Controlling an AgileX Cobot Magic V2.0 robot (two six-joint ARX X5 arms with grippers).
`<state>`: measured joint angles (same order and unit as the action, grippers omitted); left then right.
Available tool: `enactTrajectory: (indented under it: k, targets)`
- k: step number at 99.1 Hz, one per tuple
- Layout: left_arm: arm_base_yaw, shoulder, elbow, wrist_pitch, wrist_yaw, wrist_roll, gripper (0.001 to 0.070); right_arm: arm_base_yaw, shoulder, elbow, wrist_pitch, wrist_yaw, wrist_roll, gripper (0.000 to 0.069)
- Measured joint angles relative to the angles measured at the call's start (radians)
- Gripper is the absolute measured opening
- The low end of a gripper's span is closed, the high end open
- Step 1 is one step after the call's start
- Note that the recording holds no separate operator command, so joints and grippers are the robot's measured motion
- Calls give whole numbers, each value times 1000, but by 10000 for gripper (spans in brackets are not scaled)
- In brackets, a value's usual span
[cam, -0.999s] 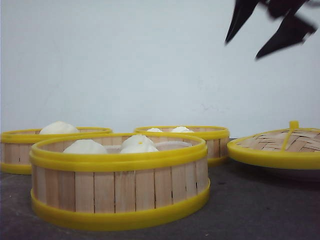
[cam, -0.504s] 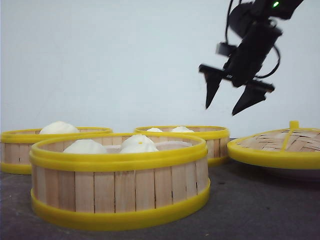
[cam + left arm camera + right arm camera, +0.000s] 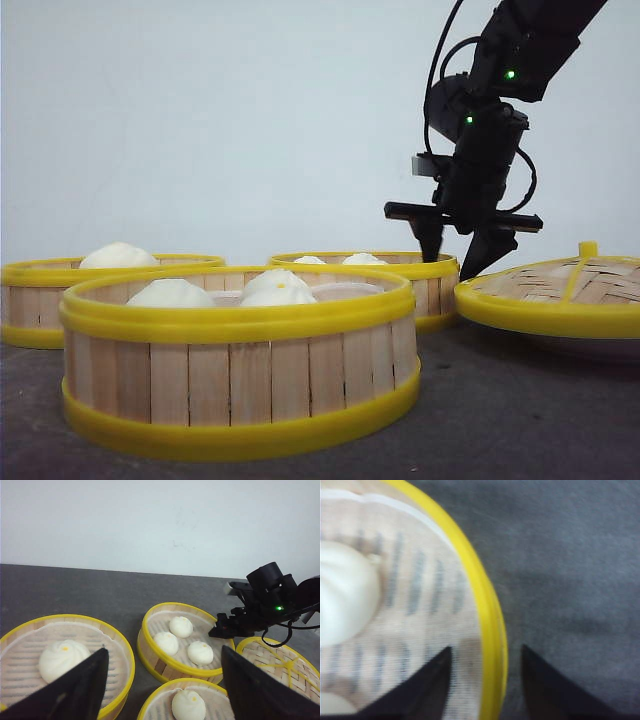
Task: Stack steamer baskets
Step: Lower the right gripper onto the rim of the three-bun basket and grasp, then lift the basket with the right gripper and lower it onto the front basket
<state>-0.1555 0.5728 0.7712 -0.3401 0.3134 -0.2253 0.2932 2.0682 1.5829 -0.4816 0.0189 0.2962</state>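
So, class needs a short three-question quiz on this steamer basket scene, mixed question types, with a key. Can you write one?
1. True or false: the right hand is open, one finger on each side of a basket's yellow rim.
2. How many buns lie in the back right basket?
A. one
B. two
C. three
3. Fill in: the woven lid lies to the ____ of that basket in the front view.

Key:
1. True. The right wrist view shows the rim between the two spread fingers.
2. C. The left wrist view shows three.
3. Right.
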Motion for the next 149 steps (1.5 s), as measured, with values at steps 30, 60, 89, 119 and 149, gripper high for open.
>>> enactTrajectory:
  k: [30,60,89,119,149]
  targets:
    - [0,-3,0,-21,0,0,433,1,2,0,13,22,8,26]
    - [0,-6,0,-35,1,0,433,-2,2,37,-7,34,51,25]
    - [0,-39,0,-107,1,4,433,-22,-185,50,-63,-1,34,25]
    - [0,-134,0,-159,1,19,433,-4,-455,69,-269,-117,-91,25]
    - [0,-235,0,-179,1,23,433,137,-533,65,-371,-166,-162,25]
